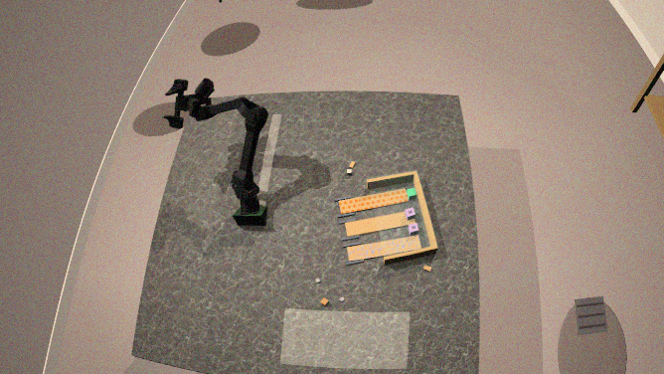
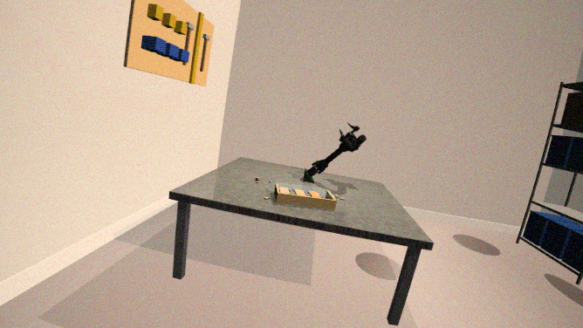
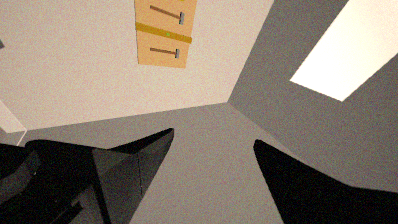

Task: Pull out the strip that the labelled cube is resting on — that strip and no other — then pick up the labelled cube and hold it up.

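Observation:
Three strips lie side by side in a wooden walled frame (image 1: 425, 211) (image 2: 305, 201), open toward the arm: an orange dotted strip (image 1: 373, 201), a plain strip (image 1: 375, 225) and a speckled strip (image 1: 380, 248). A green cube (image 1: 411, 192) is at the dotted strip's far end. A purple cube (image 1: 410, 213) with a dark mark is at the plain strip's far end. Another marked purple cube (image 1: 414, 228) sits between the plain and speckled strips; its support is unclear. The labels are too small to read. My gripper (image 1: 168, 105) (image 2: 345, 128) (image 3: 213, 137) is open and empty, raised high and far from the frame.
Thin dark rails (image 1: 351, 239) flank the strips. Small scraps lie on the table: an orange block (image 1: 324, 301), a tan piece (image 1: 427, 269), and a white bit (image 1: 349, 171) beside another tan piece (image 1: 352, 164). A pale rectangle (image 1: 345, 338) marks the table's near side in the top view.

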You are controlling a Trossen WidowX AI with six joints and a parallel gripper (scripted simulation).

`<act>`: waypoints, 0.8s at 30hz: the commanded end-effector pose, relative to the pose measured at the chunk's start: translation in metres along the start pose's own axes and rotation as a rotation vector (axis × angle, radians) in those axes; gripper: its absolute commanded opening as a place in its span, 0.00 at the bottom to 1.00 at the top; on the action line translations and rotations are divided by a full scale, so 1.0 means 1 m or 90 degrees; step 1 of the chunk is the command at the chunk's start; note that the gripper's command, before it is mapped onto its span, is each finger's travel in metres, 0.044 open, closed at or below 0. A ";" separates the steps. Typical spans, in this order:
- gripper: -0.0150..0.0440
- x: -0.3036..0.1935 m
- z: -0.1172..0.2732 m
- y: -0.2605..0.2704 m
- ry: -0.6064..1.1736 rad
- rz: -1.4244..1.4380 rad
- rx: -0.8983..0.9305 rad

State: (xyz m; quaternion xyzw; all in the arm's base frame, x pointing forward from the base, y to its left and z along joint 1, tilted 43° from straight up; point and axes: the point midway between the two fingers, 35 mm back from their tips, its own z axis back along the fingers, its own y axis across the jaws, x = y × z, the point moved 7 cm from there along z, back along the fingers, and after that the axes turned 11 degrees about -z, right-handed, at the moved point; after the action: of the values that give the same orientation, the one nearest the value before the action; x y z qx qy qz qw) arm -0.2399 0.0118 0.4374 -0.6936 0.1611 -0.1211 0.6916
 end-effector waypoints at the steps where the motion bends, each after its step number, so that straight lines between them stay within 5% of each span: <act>1: 0.93 0.000 0.001 0.000 0.003 -0.002 0.000; 12: 0.93 -0.026 0.089 -0.005 0.282 -0.158 -0.084; 24: 0.93 -0.001 0.236 0.017 0.648 -0.329 -0.248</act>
State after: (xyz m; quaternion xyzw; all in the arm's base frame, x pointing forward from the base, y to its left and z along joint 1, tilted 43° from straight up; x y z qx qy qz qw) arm -0.1785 0.2007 0.4255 -0.6879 0.2962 -0.5187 0.4123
